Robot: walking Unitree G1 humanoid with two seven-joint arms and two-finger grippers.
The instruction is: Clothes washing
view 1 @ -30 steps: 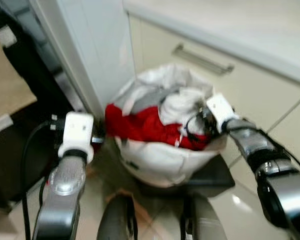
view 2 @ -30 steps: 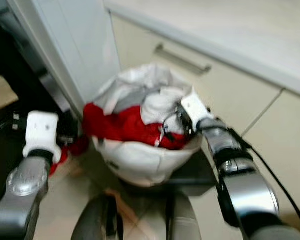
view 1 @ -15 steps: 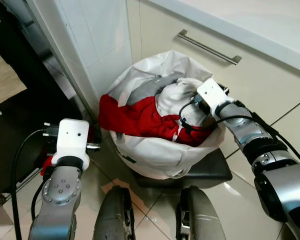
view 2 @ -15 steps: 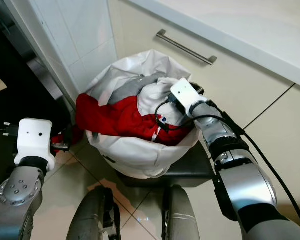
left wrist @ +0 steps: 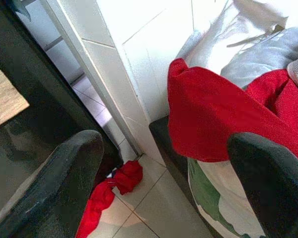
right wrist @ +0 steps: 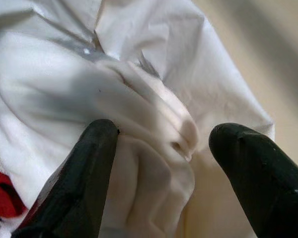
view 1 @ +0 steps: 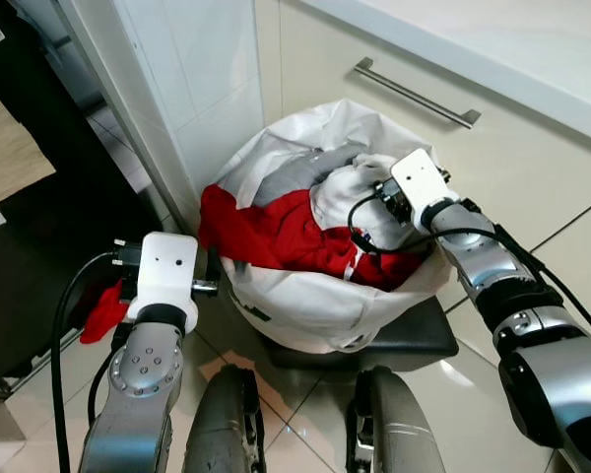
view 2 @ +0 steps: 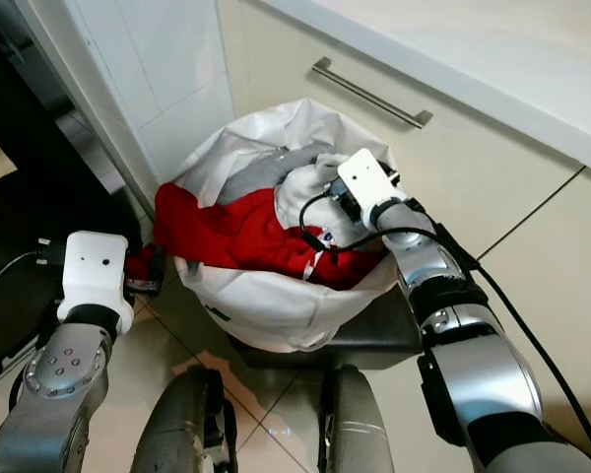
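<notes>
Nearer the laundry bag than half a second ago, left pincer spread beside it; right pincer spread over white cloth; unloading barely begun, red garment unlifted.

A white laundry bag bulges with red, grey and white clothes; a red scrap lies on the floor.

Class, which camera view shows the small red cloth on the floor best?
The left wrist view: the red cloth lies in plain sight on the tiles by the door frame. The eye views show a part of it beside the left arm.
</notes>
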